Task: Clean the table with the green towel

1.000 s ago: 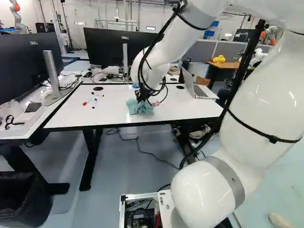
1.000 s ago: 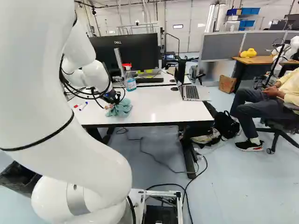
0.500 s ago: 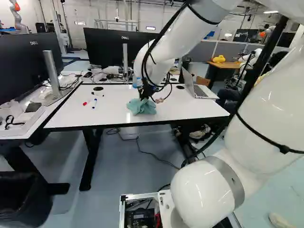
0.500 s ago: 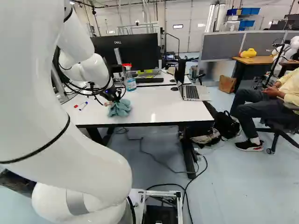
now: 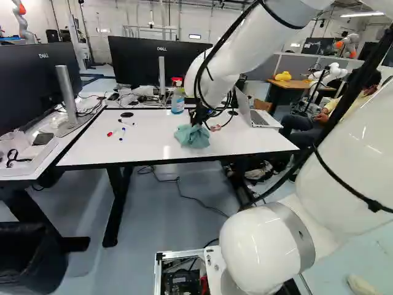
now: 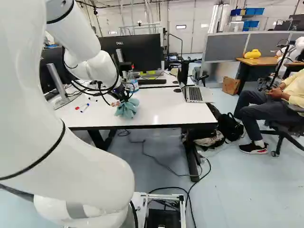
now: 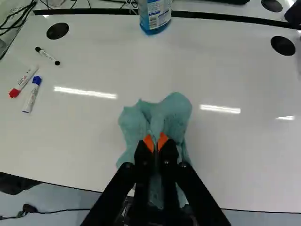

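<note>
My gripper [image 5: 198,119], small above the white table [image 5: 144,149] in the left base view, has the green towel [image 5: 192,136] bunched beneath it. Seen from the wrist, the gripper [image 7: 155,142] is shut on the towel [image 7: 175,110], its orange pads pinching a fold from two sides. The cloth spreads ahead of the fingertips and out to both sides, with part of it under the fingers. In the right base view the towel [image 6: 127,108] hangs in loose folds near the table's front half; whether its lower edge touches the top, I cannot tell.
A spray bottle [image 7: 155,18] with blue liquid stands on the table beyond the towel. Several markers [image 7: 32,94] lie to one side. An open laptop [image 6: 194,94] and monitors [image 5: 150,61] stand farther back. Another robot [image 5: 23,21] is in the background.
The arm has carried the towel to the right across the table in the left base view, bringing the spray bottle into sight there. The base has stayed in place.
</note>
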{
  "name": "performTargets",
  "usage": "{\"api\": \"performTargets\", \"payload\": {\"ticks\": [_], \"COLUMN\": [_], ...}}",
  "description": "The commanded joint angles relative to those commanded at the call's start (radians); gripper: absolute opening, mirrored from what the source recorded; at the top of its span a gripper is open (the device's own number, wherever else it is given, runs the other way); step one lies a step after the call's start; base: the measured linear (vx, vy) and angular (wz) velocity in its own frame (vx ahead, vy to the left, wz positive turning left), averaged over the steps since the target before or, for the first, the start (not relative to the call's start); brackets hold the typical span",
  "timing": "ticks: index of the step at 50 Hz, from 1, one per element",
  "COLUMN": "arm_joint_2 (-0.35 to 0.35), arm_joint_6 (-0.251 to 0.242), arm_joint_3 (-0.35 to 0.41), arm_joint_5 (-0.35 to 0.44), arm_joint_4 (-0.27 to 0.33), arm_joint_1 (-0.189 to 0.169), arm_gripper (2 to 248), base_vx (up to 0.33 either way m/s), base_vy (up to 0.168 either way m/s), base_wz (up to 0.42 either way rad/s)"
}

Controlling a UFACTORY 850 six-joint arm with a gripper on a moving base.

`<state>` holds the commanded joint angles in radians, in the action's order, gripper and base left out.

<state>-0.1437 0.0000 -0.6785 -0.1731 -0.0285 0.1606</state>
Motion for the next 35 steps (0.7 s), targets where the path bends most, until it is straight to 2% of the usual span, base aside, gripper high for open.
{"api": "performTargets", "payload": {"ticks": [11, 35], "arm_joint_2": [0.015, 0.119], "arm_joint_6": [0.0, 0.0], "arm_joint_3": [-0.014, -0.115], "arm_joint_5": [0.0, 0.0], "arm_joint_4": [0.0, 0.0], "arm_joint_1": [-0.04, -0.104], "arm_gripper": [30, 30], "base_vx": [0.0, 0.0], "base_vy": [0.0, 0.0], "base_wz": [0.0, 0.0]}}
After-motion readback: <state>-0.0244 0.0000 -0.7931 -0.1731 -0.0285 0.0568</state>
